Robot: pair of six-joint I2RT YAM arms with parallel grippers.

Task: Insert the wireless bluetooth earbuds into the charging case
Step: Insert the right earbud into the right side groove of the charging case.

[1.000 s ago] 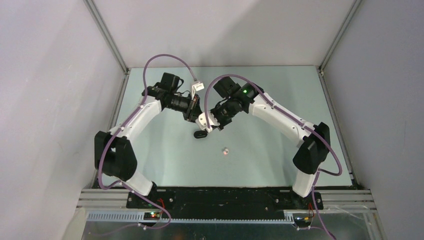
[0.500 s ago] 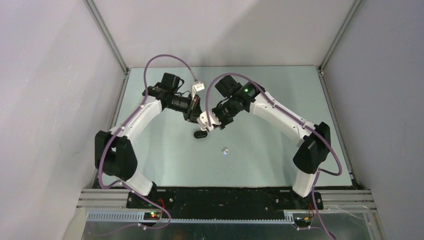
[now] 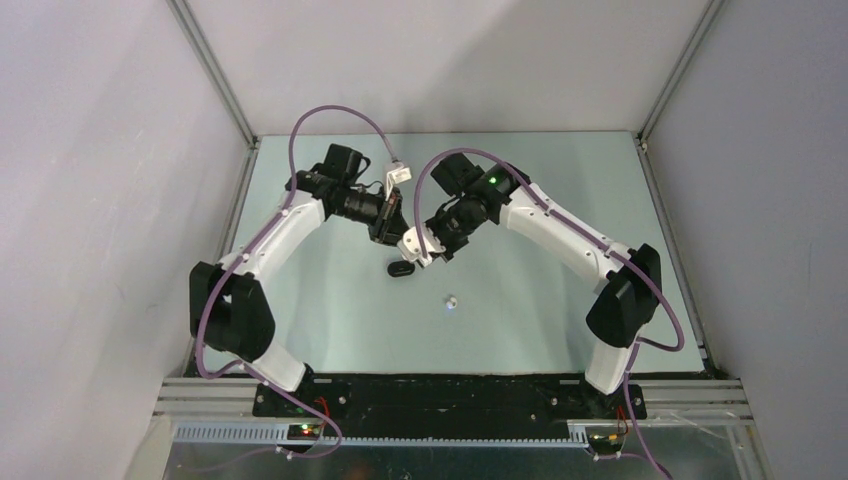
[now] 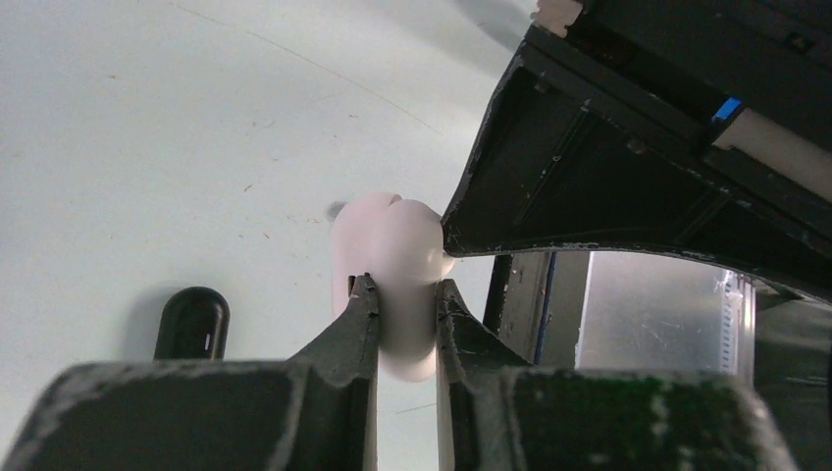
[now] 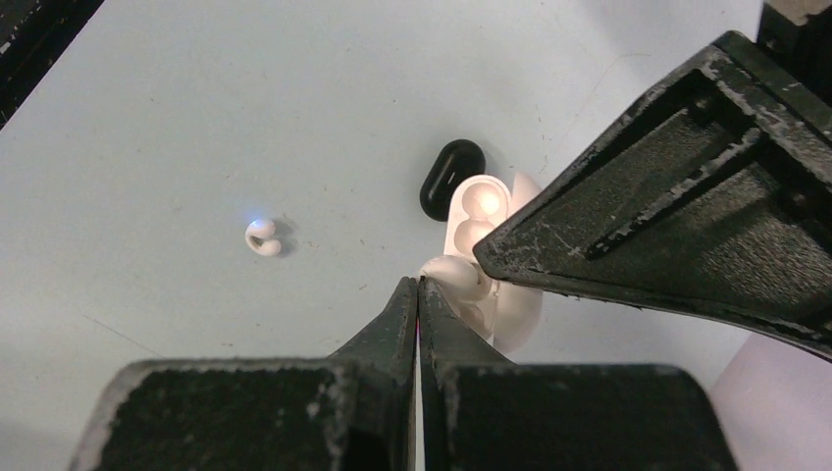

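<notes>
White charging case (image 4: 392,235): pinched between the two fingers of my left gripper (image 4: 402,294), one finger on each side. My right wrist view shows it open, with its pale hollows facing that camera.
Left gripper: closed on the case and holding it.
Right gripper (image 5: 419,289): fingers pressed together with the thin part of the white earbud between them, the tips right at the open edge of the case.
White earbud (image 5: 453,275): at the rim of the open case, held between my right fingertips.
Black case (image 5: 451,179): lying shut on the table (image 5: 177,98), just beyond the white one.
Loose white earbud (image 5: 261,236): alone on the pale table, apart from both cases, with a small blue glow on it.
</notes>
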